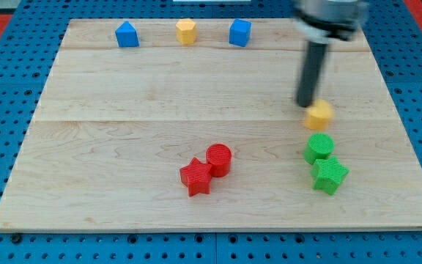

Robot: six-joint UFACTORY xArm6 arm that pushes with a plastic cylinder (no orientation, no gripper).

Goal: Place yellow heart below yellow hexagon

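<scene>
The yellow heart [319, 115] lies on the wooden board at the view's right, just above the green cylinder. The yellow hexagon [186, 31] sits near the board's top edge, between two blue blocks. My tip [305, 105] stands at the heart's upper left side, touching or nearly touching it. The rod rises from there toward the view's top right.
A blue block with a pointed top [127, 34] and a blue cube [239, 32] flank the hexagon. A red star [195, 177] and red cylinder [219, 158] sit at bottom centre. A green cylinder [319, 147] and green star [330, 175] sit below the heart.
</scene>
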